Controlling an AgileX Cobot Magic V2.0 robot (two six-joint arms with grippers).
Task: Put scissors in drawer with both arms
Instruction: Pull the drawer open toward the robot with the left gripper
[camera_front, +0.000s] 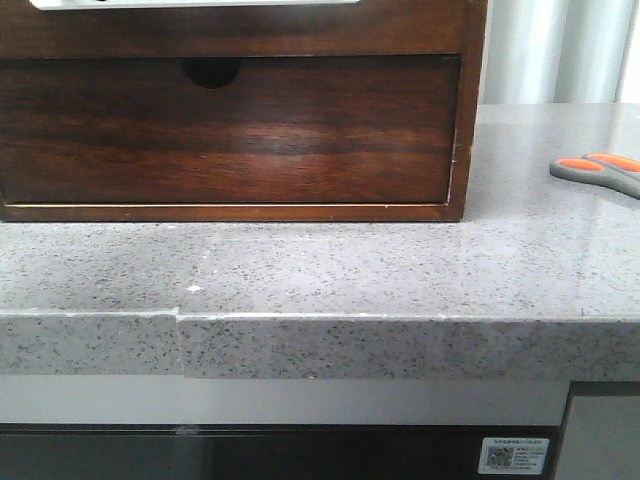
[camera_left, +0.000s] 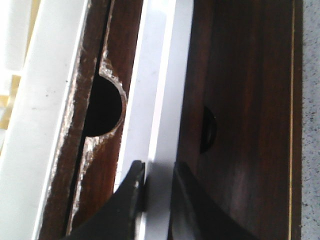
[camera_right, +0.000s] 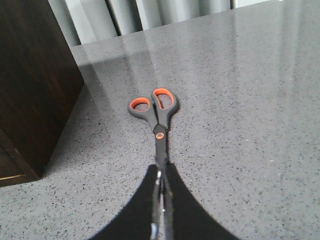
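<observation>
The scissors (camera_front: 600, 172), grey handles with orange lining, lie on the grey counter at the far right of the front view, cut off by the frame edge. In the right wrist view my right gripper (camera_right: 161, 172) is shut on the blades of the scissors (camera_right: 157, 112), whose handles point away from it. In the left wrist view my left gripper (camera_left: 159, 175) is closed on the whitish strip (camera_left: 162, 90) along the top edge of the dark-brown drawer (camera_left: 196, 70), one finger on each side. Neither gripper shows in the front view.
The wooden cabinet (camera_front: 230, 130) stands at the back left of the speckled counter (camera_front: 400, 270). Its lower drawer front has a half-round notch (camera_front: 210, 70). The cabinet's side (camera_right: 30, 85) stands close beside the scissors. Another notched wooden piece (camera_left: 107, 107) lies beyond the strip.
</observation>
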